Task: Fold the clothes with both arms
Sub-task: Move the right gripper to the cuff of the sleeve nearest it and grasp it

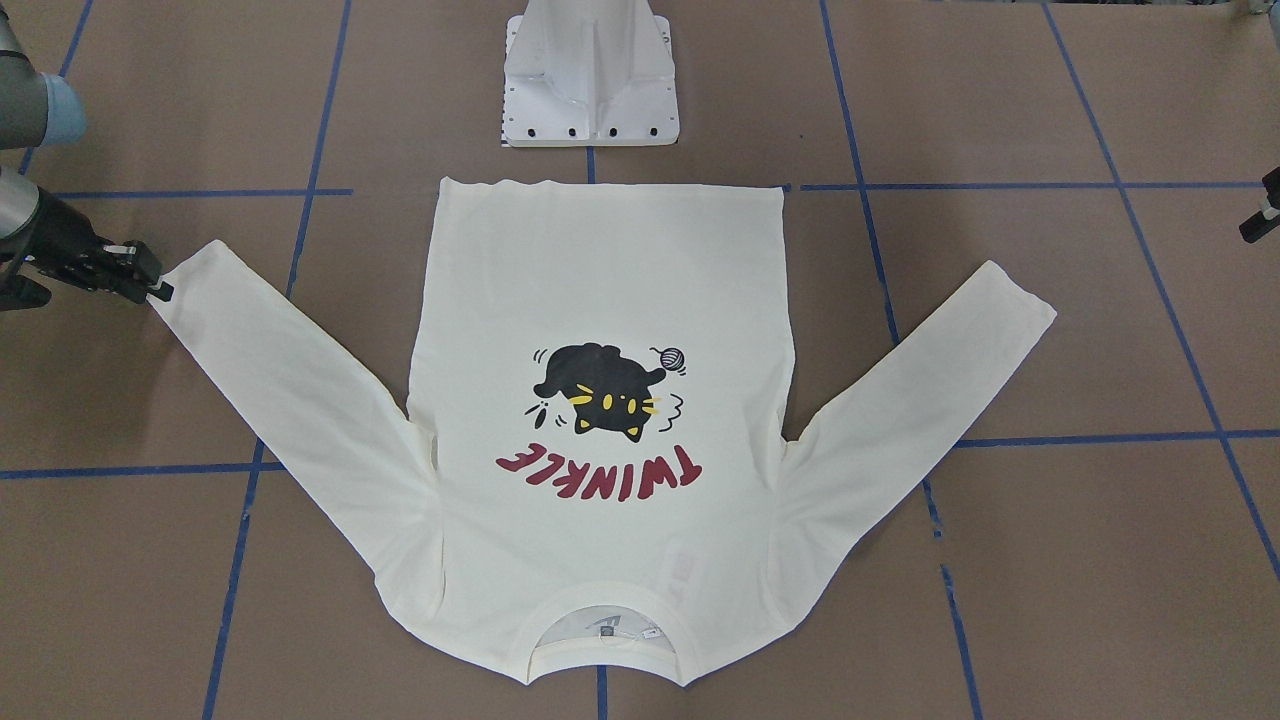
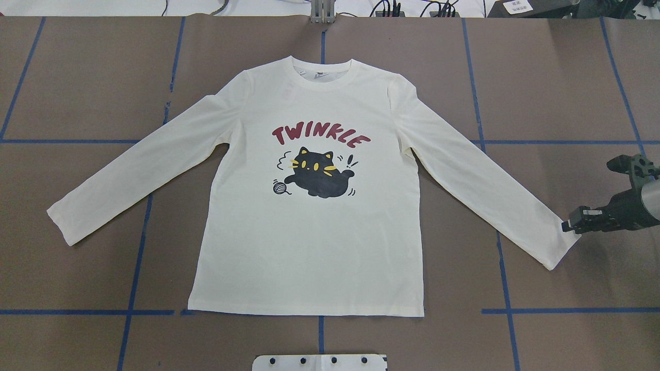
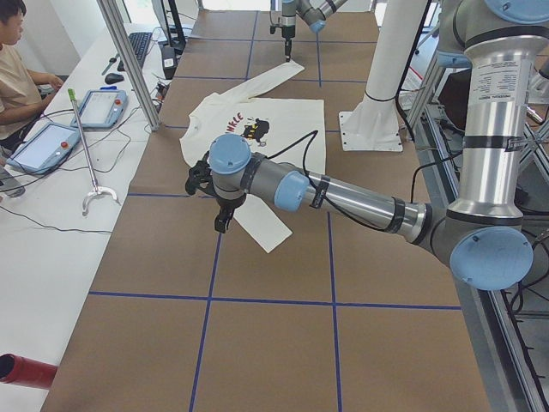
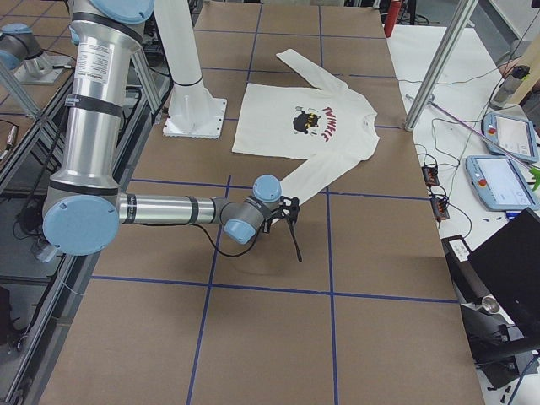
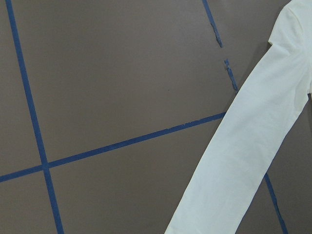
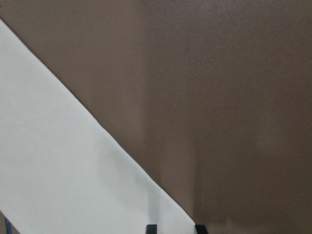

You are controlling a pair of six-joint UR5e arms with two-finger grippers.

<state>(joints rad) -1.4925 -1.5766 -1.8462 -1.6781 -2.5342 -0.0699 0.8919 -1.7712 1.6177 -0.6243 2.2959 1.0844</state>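
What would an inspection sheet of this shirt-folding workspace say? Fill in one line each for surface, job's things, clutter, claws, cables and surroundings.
Surface: brown table, blue tape grid.
Job's things: T-shirt spread flat, print up, sleeves out.
Clutter: nothing seen.
Claws: right claw open at one sleeve cuff; left claw near the other cuff, open or shut cannot be told.
Cables: black cable looped along the left arm.
Surroundings: white pedestal on the table; person seated at a side bench with tablets.
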